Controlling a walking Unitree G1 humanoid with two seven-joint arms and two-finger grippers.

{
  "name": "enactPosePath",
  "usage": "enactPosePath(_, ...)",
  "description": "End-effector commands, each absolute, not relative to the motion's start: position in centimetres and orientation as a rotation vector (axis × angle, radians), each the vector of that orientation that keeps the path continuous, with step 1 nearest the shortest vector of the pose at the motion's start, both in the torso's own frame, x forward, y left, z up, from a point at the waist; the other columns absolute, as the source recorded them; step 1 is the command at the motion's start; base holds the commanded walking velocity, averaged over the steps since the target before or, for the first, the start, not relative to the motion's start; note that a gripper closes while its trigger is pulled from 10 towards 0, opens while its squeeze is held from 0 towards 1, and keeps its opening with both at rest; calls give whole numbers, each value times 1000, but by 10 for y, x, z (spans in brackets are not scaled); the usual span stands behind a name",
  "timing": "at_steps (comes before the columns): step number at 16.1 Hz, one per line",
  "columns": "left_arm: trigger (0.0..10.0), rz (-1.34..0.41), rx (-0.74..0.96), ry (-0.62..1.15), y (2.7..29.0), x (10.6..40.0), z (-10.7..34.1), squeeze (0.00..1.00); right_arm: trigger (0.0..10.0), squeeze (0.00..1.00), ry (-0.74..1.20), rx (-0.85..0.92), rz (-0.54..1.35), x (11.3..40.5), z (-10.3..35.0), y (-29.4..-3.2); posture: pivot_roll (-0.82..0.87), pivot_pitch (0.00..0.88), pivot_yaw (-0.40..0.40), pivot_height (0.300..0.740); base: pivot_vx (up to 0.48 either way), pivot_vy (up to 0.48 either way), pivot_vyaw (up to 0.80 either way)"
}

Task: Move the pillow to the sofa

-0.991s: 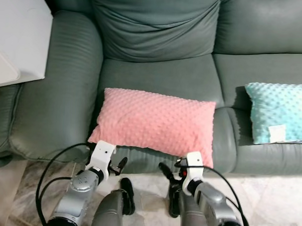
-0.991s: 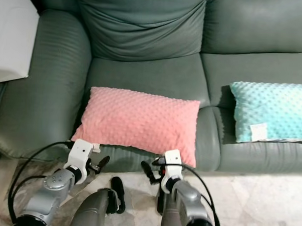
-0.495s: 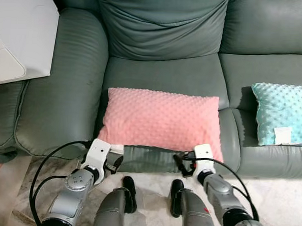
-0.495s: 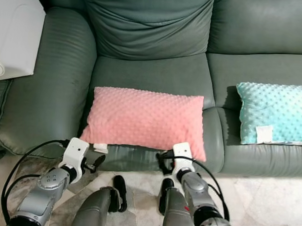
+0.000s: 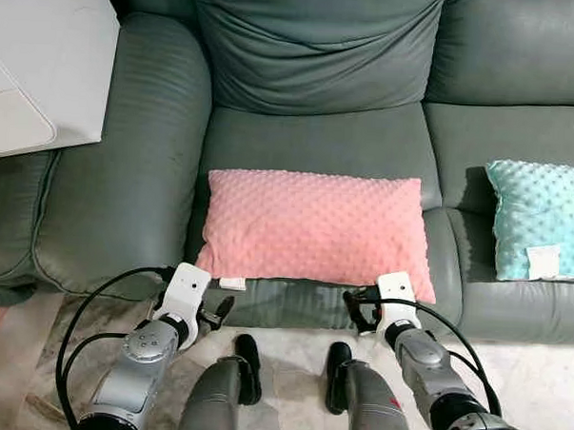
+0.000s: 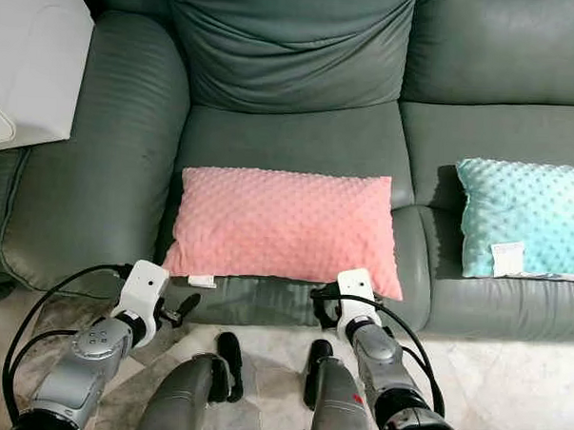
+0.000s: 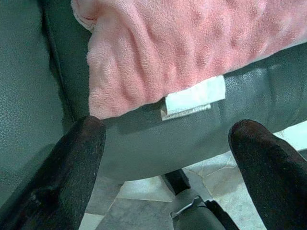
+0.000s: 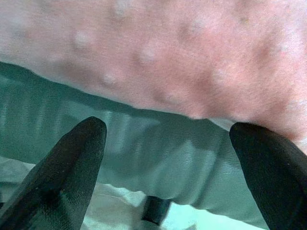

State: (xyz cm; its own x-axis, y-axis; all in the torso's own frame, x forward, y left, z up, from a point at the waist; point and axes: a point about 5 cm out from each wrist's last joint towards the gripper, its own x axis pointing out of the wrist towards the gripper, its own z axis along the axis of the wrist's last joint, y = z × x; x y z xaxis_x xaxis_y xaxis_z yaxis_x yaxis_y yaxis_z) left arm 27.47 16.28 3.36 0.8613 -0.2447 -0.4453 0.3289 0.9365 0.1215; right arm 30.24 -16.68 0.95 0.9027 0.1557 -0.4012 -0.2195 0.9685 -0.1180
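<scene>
On the sofa (image 5: 310,130) seat cushion, near its front edge, the pink pillow (image 5: 315,226) lies flat. Compared with a second ago the pillow sits straighter: its long edge was tilted against the seat front, now it runs nearly parallel to it. Half a second ago it overhung the front edge a bit more; now it sits slightly further in. The camera has also shifted, so part of this is framing. Both arms have pulled back and lowered a little; the right gripper (image 5: 364,309) has moved a little but stayed near the pillow's right front corner.

The pillow's long axis runs left-right across the seat, short sides toward the armrest and toward the neighbouring cushion. A white tag (image 7: 194,97) hangs at its front left corner over the seat front. A teal pillow (image 5: 539,221) lies on the next cushion to the right, well apart.

Left gripper (image 5: 216,312) hangs just below the pillow's front left corner, in front of the seat; fingers (image 7: 72,167) spread wide, holding nothing, not touching the pillow. Right gripper fingers (image 8: 67,163) also spread wide, empty, just under the pillow's front edge, apart from it. A white surface (image 5: 36,61) stands beside the left armrest.
</scene>
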Motion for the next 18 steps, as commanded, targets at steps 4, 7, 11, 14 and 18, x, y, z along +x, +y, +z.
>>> enactPosePath(4, 10000, -284, 219, 507, 167, 261, 19, 0, 10000, 0, 468, -229, 143, 291, -4, -176, 56, 437, 111, 740, 0, 0, 0)
enactPosePath(7, 10000, -278, 222, 515, 168, 260, 17, 0, 10000, 0, 472, -275, 92, 292, -3, -185, 56, 437, 111, 740, 0, 0, 0)
enactPosePath(11, 10000, -271, 231, 513, 168, 260, 17, 0, 10000, 0, 454, -312, 51, 298, 4, -193, 58, 441, 114, 740, 0, 0, 0)
enactPosePath(14, 10000, -267, 231, 512, 168, 261, 17, 0, 10000, 0, 457, -324, 54, 298, 4, -193, 58, 441, 114, 740, 0, 0, 0)
enactPosePath(18, 10000, -267, 230, 517, 167, 259, 15, 0, 10000, 0, 466, -241, 168, 290, -5, -174, 49, 445, 107, 740, 0, 0, 0)
